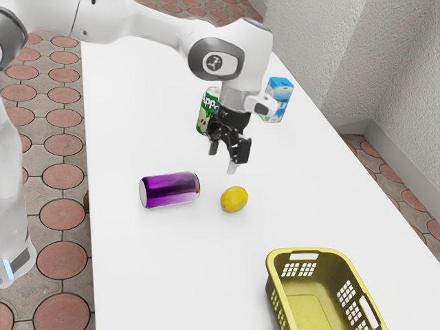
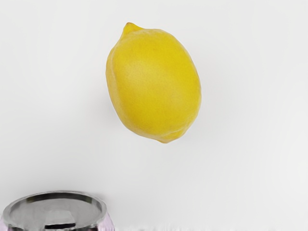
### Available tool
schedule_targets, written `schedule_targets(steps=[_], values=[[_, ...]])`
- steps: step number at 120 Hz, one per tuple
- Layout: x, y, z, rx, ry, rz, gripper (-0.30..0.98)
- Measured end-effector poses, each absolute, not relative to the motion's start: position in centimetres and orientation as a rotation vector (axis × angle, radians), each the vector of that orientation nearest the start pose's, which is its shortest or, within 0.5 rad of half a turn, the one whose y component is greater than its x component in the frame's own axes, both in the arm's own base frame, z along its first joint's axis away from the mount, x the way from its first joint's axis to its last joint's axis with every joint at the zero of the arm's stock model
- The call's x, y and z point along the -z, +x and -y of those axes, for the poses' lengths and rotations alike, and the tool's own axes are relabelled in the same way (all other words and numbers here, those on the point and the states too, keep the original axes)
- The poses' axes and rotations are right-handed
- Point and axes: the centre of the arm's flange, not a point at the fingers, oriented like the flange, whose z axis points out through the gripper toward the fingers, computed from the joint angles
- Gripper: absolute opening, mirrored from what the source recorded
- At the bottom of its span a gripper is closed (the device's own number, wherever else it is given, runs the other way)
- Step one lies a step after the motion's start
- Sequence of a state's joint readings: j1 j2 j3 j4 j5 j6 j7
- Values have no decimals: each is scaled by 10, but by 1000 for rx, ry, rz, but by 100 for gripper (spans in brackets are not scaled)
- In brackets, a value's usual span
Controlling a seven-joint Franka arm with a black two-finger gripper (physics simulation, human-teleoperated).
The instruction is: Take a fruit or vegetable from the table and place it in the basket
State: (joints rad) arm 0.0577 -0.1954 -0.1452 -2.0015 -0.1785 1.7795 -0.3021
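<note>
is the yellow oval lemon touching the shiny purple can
Apart: the exterior view shows bare white tabletop between the yellow lemon and the shiny purple can.

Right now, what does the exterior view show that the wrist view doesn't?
The exterior view shows my arm, my gripper, the basket, the green can and the blue box, plus the tiled floor.

The wrist view gives close-up bits: the pointy tips of the lemon and the round metal end of the purple can.

Both show the lemon, the purple can and the white table.
</note>
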Motion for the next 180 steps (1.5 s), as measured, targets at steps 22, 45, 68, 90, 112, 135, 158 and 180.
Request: schedule_targets(steps=[22, 45, 68, 90, 112, 135, 158, 180], values=[[-529, 483, 94, -115, -3220, 497, 69], [-530, 492, 95, -86, -3178, 584, 69], [-522, 526, 89, -47, -3144, 632, 69], [-491, 541, 85, -90, -3131, 692, 69], [-462, 540, 84, -138, -3131, 758, 69], [-453, 540, 82, -132, -3127, 805, 69], [-451, 547, 82, -77, -3122, 816, 69], [-437, 551, 80, -86, -3114, 837, 69]])
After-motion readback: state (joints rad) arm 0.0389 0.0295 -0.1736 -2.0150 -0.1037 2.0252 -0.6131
